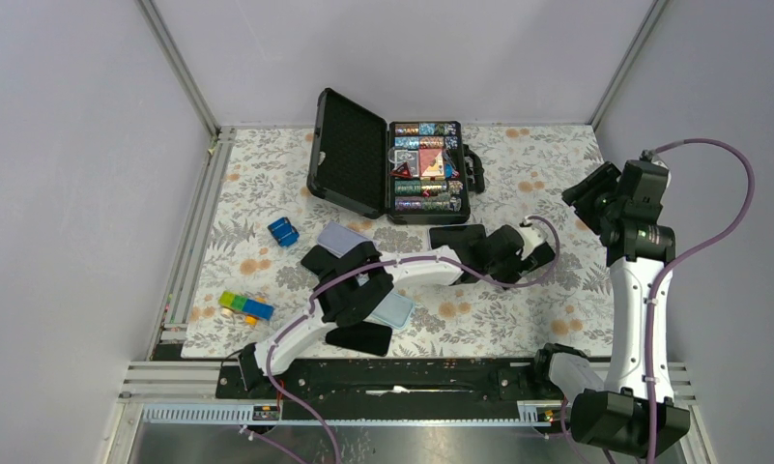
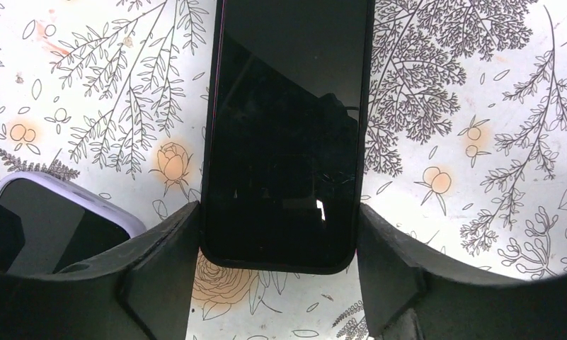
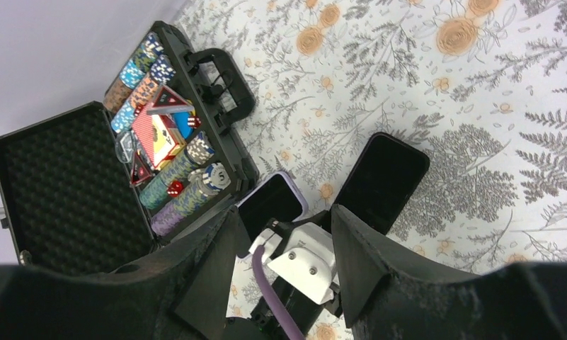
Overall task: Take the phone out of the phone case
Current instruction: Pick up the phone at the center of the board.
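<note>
The phone in its black case [image 2: 284, 127] lies flat on the flowered table, screen up. It also shows in the right wrist view [image 3: 383, 177]. My left gripper [image 2: 277, 234] straddles the phone's near end, one finger against each long side of the case. In the top view the left gripper [image 1: 518, 256] reaches over the middle right of the table and hides most of the phone. My right gripper [image 3: 284, 248] is open and empty, held high above the table's right side [image 1: 595, 193], looking down on the left wrist.
A phone in a lavender case [image 2: 32, 227] lies beside the black one, also in the right wrist view [image 3: 270, 202]. An open chip case [image 1: 392, 169] stands at the back. A light blue case [image 1: 397, 309], a black phone [image 1: 360, 338] and coloured blocks [image 1: 245, 306] lie near the front left.
</note>
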You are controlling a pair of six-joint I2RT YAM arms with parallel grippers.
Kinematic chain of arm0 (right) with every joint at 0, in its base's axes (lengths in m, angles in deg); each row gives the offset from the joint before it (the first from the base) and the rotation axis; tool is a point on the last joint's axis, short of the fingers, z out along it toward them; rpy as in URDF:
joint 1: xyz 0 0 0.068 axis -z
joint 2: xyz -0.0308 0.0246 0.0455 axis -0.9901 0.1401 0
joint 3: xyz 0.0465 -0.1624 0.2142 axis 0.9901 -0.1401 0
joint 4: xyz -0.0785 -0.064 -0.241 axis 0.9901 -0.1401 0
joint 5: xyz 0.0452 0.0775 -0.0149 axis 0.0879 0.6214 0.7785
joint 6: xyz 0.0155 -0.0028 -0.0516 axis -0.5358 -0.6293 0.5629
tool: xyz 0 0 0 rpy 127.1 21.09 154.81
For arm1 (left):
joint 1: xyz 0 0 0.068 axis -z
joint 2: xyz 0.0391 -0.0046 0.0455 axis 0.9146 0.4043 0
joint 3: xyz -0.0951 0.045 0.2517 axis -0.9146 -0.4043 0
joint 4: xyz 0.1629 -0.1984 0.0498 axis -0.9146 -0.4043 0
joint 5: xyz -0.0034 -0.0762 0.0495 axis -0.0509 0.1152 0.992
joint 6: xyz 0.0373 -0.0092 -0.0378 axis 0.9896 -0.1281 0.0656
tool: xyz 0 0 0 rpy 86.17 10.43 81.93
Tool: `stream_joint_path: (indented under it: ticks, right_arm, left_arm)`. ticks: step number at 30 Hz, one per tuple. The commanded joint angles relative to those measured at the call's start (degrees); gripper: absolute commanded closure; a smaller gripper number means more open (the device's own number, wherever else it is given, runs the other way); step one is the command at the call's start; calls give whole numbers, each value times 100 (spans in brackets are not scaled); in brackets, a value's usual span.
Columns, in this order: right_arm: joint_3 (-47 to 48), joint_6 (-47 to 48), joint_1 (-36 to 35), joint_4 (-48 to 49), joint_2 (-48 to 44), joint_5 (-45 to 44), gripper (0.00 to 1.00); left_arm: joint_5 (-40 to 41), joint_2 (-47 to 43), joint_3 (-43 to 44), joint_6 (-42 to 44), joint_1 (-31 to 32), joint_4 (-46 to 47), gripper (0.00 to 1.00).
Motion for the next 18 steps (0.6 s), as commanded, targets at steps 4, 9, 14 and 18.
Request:
stream_joint_path:
  ticks: [4, 9, 14, 18]
  right_arm:
    - [136, -78, 65, -288, 275, -1, 42]
    - [-576, -224, 109, 215, 165, 144, 34]
    - [-1529, -347, 109, 910, -317, 206, 15]
    - [-2314, -742, 109, 1104, -475, 252, 16]
  left_arm:
    - [-721, -535, -1199, -380, -192, -20, 100]
    - [-1511, -1169, -1760, -980, -530, 126, 100]
    - [-2150, -1649, -2191, -1628, -688, 247, 100]
    - [-2775, -1722, -2246, -2525, -937, 494, 100]
